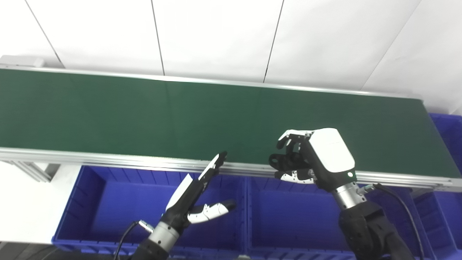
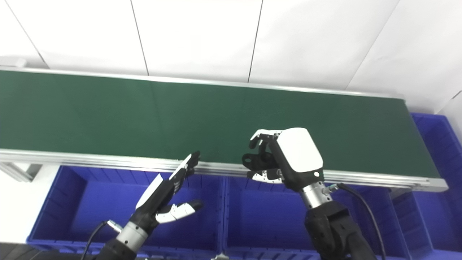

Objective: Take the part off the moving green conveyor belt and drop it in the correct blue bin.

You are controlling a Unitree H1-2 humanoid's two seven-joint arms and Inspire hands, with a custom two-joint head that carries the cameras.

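Waiting over the near edge of the long green conveyor belt (image 1: pixel 144 112), both hands held nothing, left hand (image 1: pixel 196 196) spread, right hand (image 1: pixel 310 159) loosely curled, above deep blue plastic bins (image 1: pixel 108 202); no part was visible, so the next move likely called for timing a grab.

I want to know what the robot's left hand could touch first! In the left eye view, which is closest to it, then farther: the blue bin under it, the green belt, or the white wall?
1. Blue plastic bin: right beneath the left hand.
2. Green conveyor belt: just beyond the fingertips.
3. White panelled wall: behind the belt, farthest.
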